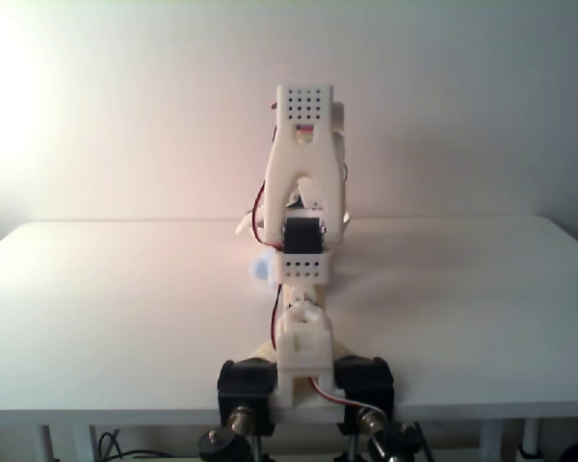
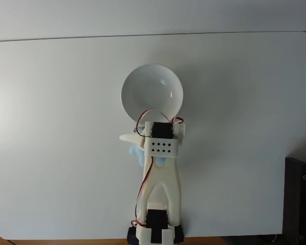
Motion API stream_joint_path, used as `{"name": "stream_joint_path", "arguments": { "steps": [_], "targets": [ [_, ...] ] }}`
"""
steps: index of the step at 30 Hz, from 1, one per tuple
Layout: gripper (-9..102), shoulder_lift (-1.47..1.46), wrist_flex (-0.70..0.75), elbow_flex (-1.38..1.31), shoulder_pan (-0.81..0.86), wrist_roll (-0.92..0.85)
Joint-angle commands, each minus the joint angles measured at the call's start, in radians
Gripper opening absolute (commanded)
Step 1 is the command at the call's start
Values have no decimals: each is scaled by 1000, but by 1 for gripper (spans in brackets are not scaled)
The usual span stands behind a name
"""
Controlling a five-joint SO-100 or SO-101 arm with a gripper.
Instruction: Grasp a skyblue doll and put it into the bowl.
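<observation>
Your arm (image 2: 160, 189) stands at the near edge of the white table (image 2: 51, 153), folded forward so that its wrist sits just short of the bowl (image 2: 152, 92). In a fixed view from above, the bowl is a shallow white dish a little beyond the arm's wrist, upright, and its near rim is partly covered by the arm's top servo and red wires. The skyblue doll (image 2: 137, 153) peeks out as a pale blue lump on the left side of the arm in that view, pressed close against the perforated white bracket and just below a pale finger (image 2: 127, 138) that juts out to the left. In a fixed view from the front, you see the same blue lump (image 1: 260, 269) at the left edge of the lower perforated bracket, low and near the tabletop. The gripper (image 2: 135, 143) is mostly hidden under the arm's own body, so you cannot tell how wide its jaws stand or whether they grip the doll. The doll is outside the bowl, near its closest rim.
</observation>
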Motion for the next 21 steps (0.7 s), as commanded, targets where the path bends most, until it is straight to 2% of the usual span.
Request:
{"name": "stream_joint_path", "arguments": {
  "steps": [1, 21],
  "targets": [
    [77, -15, -34, -5, -9, 8],
    [77, -158, -57, -15, -11, -8]
  ]
}}
